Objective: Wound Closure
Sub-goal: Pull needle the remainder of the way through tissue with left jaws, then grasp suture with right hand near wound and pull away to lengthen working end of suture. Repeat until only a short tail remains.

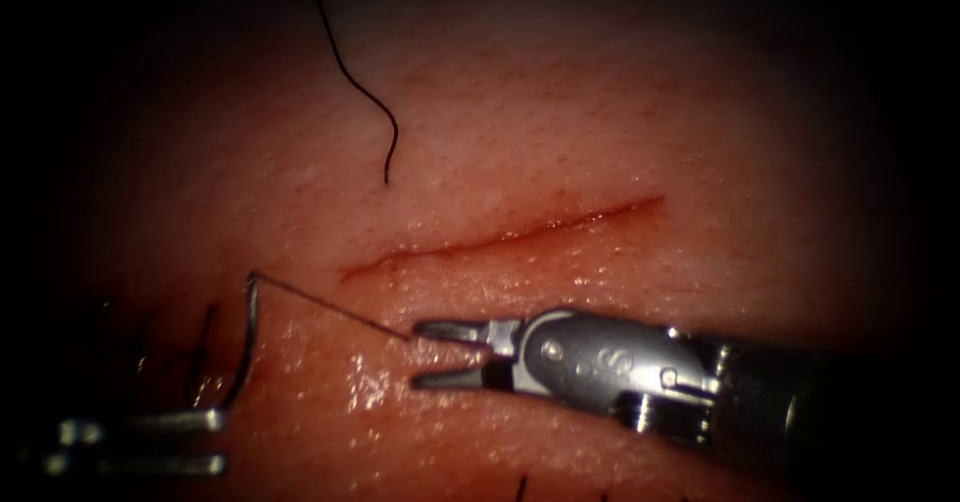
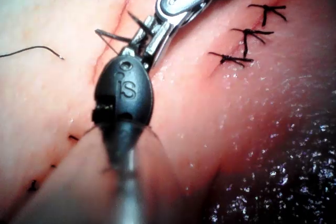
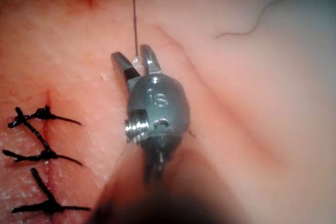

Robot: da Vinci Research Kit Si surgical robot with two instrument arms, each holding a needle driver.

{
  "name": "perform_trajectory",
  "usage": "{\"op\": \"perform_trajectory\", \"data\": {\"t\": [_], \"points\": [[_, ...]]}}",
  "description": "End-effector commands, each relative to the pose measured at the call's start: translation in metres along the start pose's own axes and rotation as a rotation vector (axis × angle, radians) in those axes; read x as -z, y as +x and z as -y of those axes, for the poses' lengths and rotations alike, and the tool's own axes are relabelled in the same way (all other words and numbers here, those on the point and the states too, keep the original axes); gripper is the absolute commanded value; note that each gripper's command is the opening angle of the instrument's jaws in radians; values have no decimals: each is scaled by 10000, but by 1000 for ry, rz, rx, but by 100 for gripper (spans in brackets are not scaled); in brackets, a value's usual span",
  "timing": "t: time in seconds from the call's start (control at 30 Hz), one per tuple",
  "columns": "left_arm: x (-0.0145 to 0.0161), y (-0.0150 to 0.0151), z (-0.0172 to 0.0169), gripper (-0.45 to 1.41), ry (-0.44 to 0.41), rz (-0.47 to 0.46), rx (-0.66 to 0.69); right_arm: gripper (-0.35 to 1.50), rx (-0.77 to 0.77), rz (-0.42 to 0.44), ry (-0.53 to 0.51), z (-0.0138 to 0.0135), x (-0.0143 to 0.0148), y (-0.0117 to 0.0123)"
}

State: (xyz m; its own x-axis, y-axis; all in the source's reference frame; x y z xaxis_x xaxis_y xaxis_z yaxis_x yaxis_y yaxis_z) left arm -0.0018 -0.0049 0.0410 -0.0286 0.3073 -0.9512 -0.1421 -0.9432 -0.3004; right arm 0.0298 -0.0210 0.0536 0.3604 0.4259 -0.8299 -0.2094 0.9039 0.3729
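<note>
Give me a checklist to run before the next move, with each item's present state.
1. Right tool jaws open, holding nothing: ok.
2. Thread runs from the needle's rear end into the gap between those jaws, ungripped: ok.
3. Needle stands beyond the left end of the cut, by the left tool; grip on it: cannot tell.
4. Needle tip in the tissue: cannot tell.
5. Loose thread end lies apart from both tools, above the cut: ok.

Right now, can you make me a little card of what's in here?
Left gripper: at curved steel needle's lower end; hold unclear
Needle: left of red cut; whether in pink tissue, unclear
Right gripper: open around thin dark thread, holding nothing
Loose thread end: above cut
Black stitches: at least four, knotted
</note>
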Motion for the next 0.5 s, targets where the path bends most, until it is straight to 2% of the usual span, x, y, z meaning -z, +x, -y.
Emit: {"op": "perform_trajectory", "data": {"t": [0.03, 0.1, 0.17, 0.3, 0.4, 0.5], "points": [[-6, -4, 2, -45, -1, -2, -3, 76, 6, -2, -1, -1, -14, -1], [-7, -2, 0, -45, -2, -2, -15, 79, 17, 4, -3, 3, -22, -3], [-8, -2, -2, -45, -3, -4, -16, 58, 19, 18, 0, 3, -25, -4], [-8, -1, -5, -45, -5, -5, -24, 36, 19, 27, 2, 1, -25, -6], [-8, 0, -7, -45, -4, -5, -26, -35, -31, 46, 9, 2, -22, -8], [-9, 0, -10, -45, -5, -6, -28, -35, -98, 90, 0, 6, -18, -8]]}}
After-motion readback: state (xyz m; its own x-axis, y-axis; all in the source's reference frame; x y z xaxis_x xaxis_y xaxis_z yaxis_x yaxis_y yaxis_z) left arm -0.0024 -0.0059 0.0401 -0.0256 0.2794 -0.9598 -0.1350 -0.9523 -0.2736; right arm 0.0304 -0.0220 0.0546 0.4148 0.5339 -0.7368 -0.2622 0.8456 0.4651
